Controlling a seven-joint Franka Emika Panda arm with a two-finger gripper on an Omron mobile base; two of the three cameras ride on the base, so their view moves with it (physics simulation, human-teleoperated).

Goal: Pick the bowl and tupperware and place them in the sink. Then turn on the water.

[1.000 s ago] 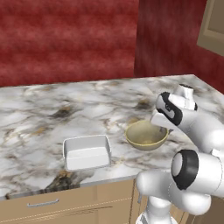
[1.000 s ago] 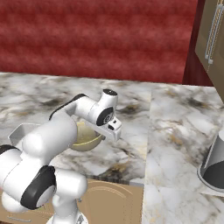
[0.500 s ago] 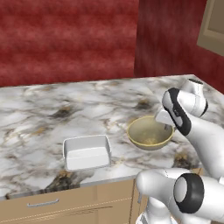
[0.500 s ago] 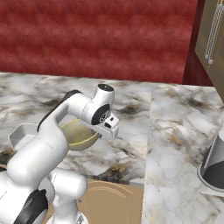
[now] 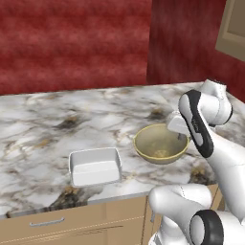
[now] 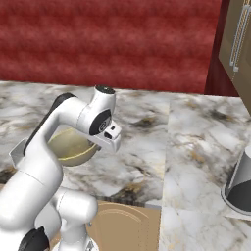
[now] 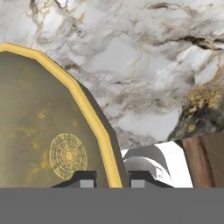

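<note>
At bowl (image 7: 48, 127) rim, fingertips (image 7: 83, 178) straddle it, tupperware (image 5: 94, 166) nearby.

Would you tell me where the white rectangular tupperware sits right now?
In the left base view, the white tupperware rests on the marble counter near its front edge, left of the olive-gold bowl.

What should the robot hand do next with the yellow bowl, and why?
Probably keep hold of the rim and carry the bowl to the sink. In the hand view the gripper sits astride the bowl edge: one fingertip is inside the yellow rim, the other outside, with a gap between them. The bowl is held by its rim, lifted off the marble counter.
</note>
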